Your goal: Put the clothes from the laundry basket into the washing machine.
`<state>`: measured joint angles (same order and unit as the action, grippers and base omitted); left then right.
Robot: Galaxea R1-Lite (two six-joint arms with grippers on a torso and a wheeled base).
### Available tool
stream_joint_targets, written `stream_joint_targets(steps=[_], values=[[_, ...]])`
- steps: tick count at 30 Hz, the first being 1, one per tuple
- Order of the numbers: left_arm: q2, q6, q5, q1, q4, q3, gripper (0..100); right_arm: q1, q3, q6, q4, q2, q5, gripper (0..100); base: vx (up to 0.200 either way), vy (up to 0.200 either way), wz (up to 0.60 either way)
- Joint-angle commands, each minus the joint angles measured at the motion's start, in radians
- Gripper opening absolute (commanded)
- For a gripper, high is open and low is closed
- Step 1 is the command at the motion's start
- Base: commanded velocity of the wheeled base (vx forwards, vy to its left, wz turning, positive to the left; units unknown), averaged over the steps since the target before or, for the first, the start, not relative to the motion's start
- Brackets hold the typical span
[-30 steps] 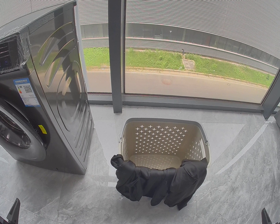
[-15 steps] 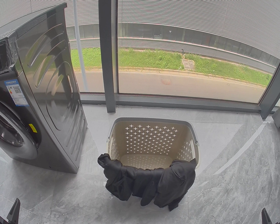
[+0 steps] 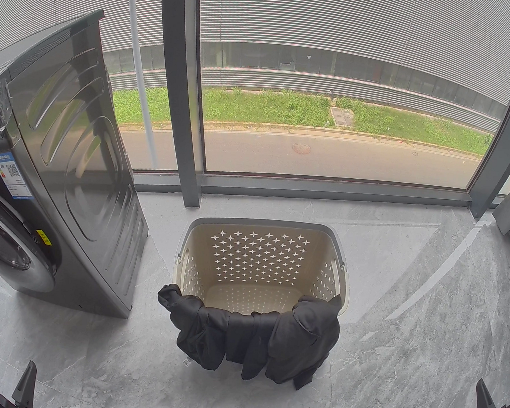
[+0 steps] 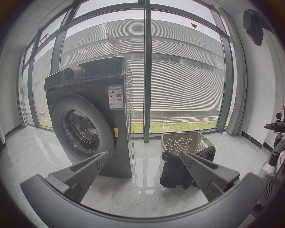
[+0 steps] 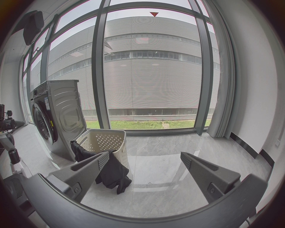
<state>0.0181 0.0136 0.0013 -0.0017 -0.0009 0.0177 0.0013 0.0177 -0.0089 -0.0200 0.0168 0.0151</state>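
left gripper [image 3: 9,353] at 7 o'clock, fingers spread, holding nothing. washing machine [image 3: 66,157] at 9 o'clock. laundry basket [image 3: 257,254] near centre, black clothes [image 3: 256,342] draped over its 6 o'clock rim, hanging down outside. right gripper [image 3: 498,374] at 5 o'clock, fingers spread, holding nothing.

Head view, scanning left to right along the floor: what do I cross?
Washing machine → laundry basket, with black clothes draped over its near rim → right claw at the lower corner.
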Motion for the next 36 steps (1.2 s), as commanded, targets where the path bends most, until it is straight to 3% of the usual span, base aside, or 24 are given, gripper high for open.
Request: stream_joint_targets(steps=[1,36], values=[[-0.015,0.000,0.000,-0.001,-0.001,-0.016,100,0.000,-0.008,-0.002,0.000,0.000,0.000,100,0.200,0.000,0.00],[-0.015,0.002,0.000,0.000,-0.001,-0.016,100,0.000,-0.008,0.000,0.000,0.002,0.000,100,0.074,0.000,0.00]])
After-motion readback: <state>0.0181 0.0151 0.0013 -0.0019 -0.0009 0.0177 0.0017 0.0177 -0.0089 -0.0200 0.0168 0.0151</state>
